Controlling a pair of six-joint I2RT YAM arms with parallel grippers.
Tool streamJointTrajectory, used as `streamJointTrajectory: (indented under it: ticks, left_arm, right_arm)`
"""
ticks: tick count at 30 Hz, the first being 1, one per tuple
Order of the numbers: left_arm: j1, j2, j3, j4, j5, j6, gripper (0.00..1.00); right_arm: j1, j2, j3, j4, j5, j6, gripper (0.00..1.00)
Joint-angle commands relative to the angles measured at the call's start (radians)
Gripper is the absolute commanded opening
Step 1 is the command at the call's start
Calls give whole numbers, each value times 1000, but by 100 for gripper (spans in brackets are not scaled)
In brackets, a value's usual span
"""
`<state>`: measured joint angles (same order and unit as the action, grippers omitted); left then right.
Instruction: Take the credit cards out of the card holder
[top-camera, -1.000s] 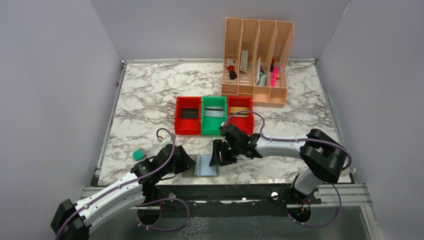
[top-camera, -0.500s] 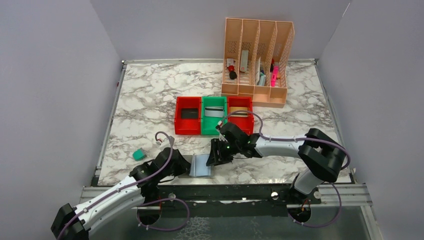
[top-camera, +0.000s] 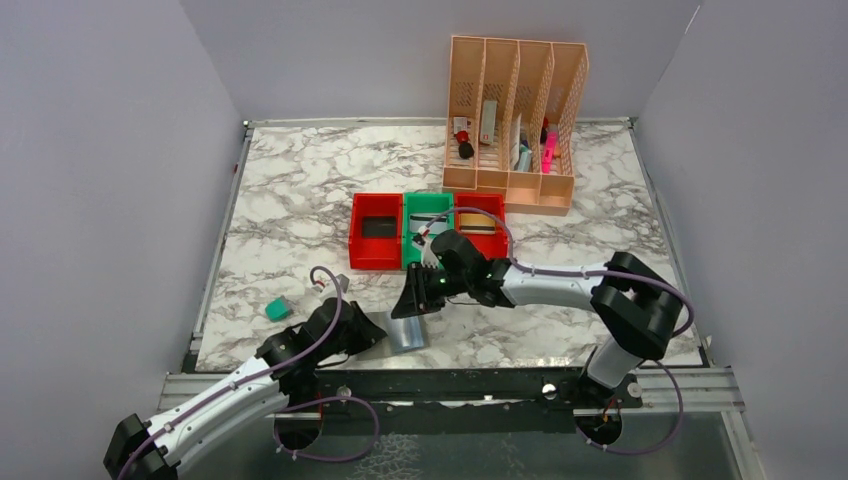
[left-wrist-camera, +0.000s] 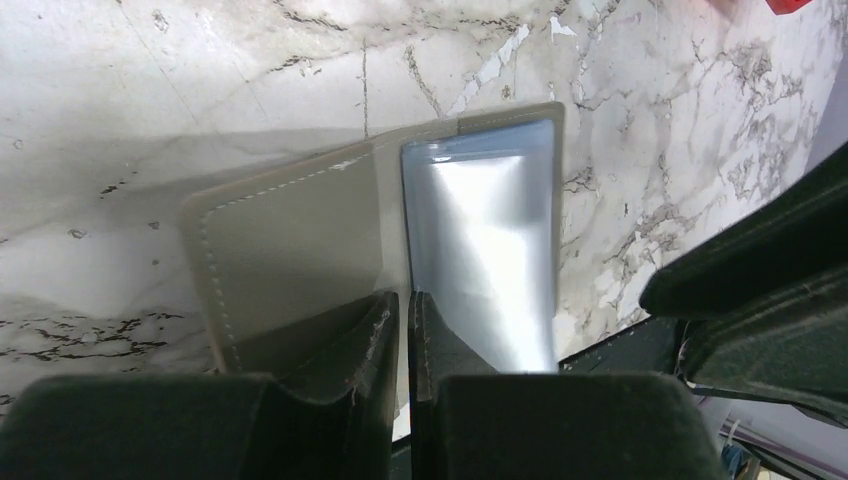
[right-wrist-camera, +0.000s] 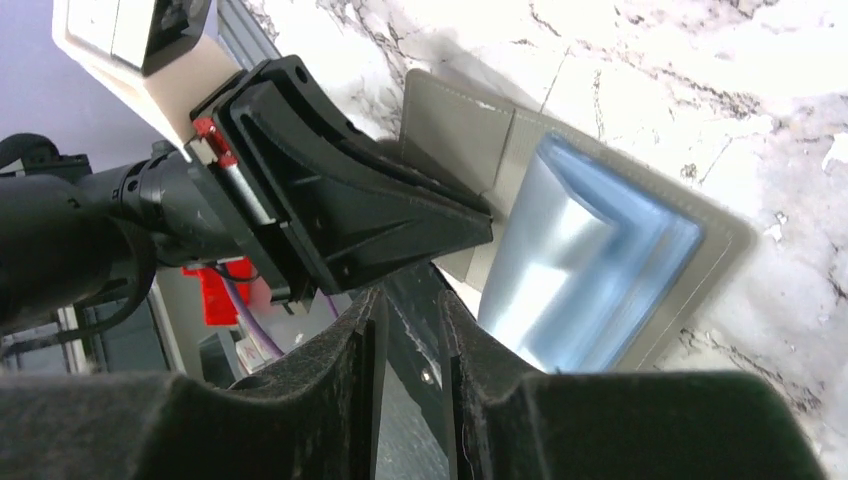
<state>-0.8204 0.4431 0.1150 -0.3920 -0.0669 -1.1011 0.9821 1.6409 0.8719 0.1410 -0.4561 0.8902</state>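
The card holder (top-camera: 405, 330) lies open at the near edge of the table (top-camera: 300, 180), a little left of the middle, between the two arms. From the left wrist view its stitched grey panel (left-wrist-camera: 290, 240) is on the left and the shiny blue-grey pocket is on the right, with nothing sticking out of it that I can see.

The left arm (top-camera: 230, 385) reaches in from the near left. The left jaws are nearly closed, with only a sliver between the fingers (left-wrist-camera: 340, 350), and they look to be pinching the holder's near edge right at the fold.

The right arm (top-camera: 560, 285) stretches across from the right, and the right jaws hang over the holder's far end. In the right wrist view the fingers (right-wrist-camera: 365, 380) stand a narrow way apart with a dark, glossy strip in the gap. I can't tell what that strip is or whether anything is gripped. The pocket (right-wrist-camera: 590, 260) lies just beyond those fingers.

Three bins sit in a row in the middle of the table, just beyond the right jaws. The black card (top-camera: 378, 227) lies in the left red bin (top-camera: 358, 250), the silver-grey card (top-camera: 428, 224) in the green bin (top-camera: 424, 258), and the gold-tan card (top-camera: 480, 228) in the right red bin (top-camera: 480, 203).

A teal block (top-camera: 277, 309) sits near the left edge, and a peach organiser (top-camera: 510, 190) stands at the far side.
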Motion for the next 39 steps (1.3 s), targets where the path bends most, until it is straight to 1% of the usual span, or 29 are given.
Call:
streamJointTrajectory:
  ticks: [1,4,5,7,8,10,12,14,16,19,25,31,35,37,39]
  left_arm:
    - [-2,-9,-26,-22,26,-11,12]
    - [-3,-10,-25,-22,22,-10,12]
    - [-3,-10,-22,-22,21,-10,11]
    - [-3,-9,-16,-23,18,-9,14]
    - [-3,-9,-7,-25,15,-10,17]
    - [-2,-6,20,-27,9,-5,26]
    - [-2,0,59,-36,-11,7,34]
    - [-3,12,107,-67,-45,23,41]
    - [-3,33,159,-115,-92,33,45]
    - [-3,61,214,-180,-153,33,47]
    - [-3,59,236,-260,-233,-35,51]
    - [-3,96,204,-285,-253,-114,53]
    - [-2,132,165,-289,-238,-131,53]
    - [-2,124,141,-286,-221,-139,51]
    - [-3,97,125,-284,-209,-131,47]
  right_arm:
    - [6,58,57,-9,-28,-24,30]
    - [5,87,86,-38,-43,-43,29]
    - [5,83,96,-65,-24,-57,30]
    - [5,57,102,-154,72,-83,35]
    - [5,42,102,-205,142,-83,37]
    - [6,21,97,-289,251,-96,41]
    - [5,13,85,-332,299,-103,45]
    - [4,13,66,-346,306,-100,47]
    - [3,9,32,-331,302,-84,49]
    - [4,-3,-14,-289,283,-61,53]
    - [4,2,-62,-217,228,-30,55]
    - [4,31,-98,-132,178,13,55]
    - [4,42,-119,-74,153,43,53]
    - [4,41,-133,-28,128,56,50]
    - [3,46,-144,19,96,76,48]
